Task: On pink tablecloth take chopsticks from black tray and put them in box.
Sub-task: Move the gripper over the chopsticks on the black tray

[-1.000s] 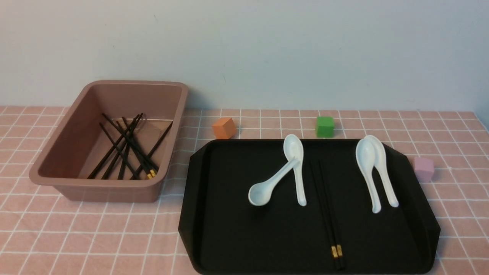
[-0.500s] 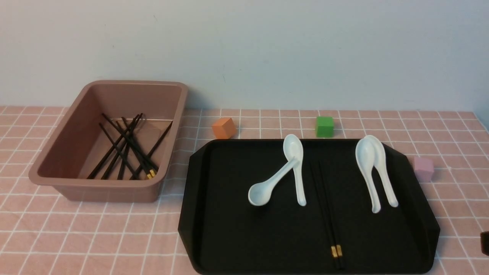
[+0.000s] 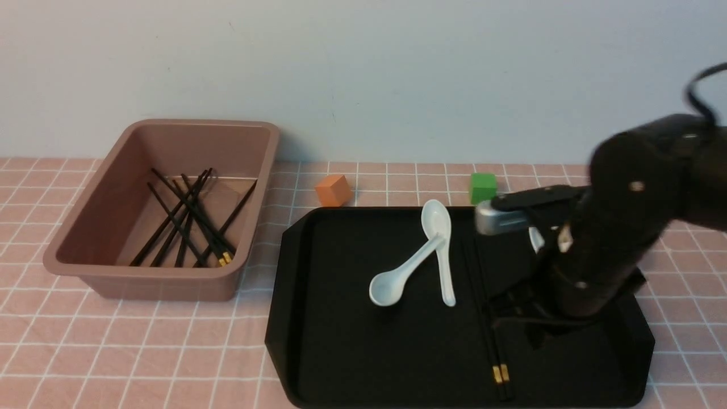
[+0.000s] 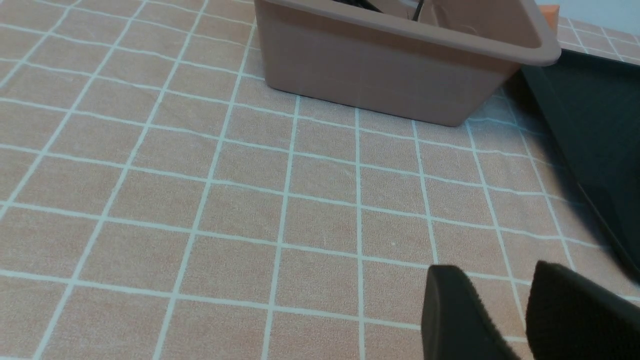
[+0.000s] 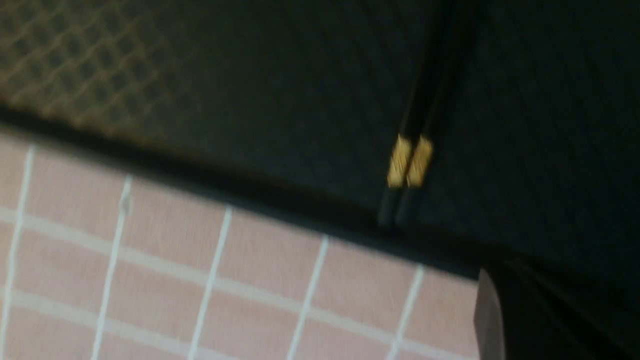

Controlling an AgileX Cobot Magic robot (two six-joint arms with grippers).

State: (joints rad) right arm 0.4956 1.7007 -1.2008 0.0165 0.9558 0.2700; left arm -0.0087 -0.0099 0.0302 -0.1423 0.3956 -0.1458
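The black tray (image 3: 318, 341) is laid on the pink tablecloth (image 3: 113, 352) toward the table's near right corner; the chopsticks (image 3: 492, 341) are seen lying side by side within it, gold bands toward the near edge, just right of two crossed white spoons (image 3: 437, 255); the box (image 3: 164, 284) is set toward the far left corner, with other black sticks (image 3: 187, 227) inside. The right arm (image 3: 619, 227) is held above the tray's right half; the right gripper (image 3: 525, 315) is still well above the tray, near the chopsticks, its opening not discernible against the dark tray, and nothing is seen gripped. The left gripper (image 4: 497, 275) is shown over bare cloth near the box, fingers parted, nothing held.
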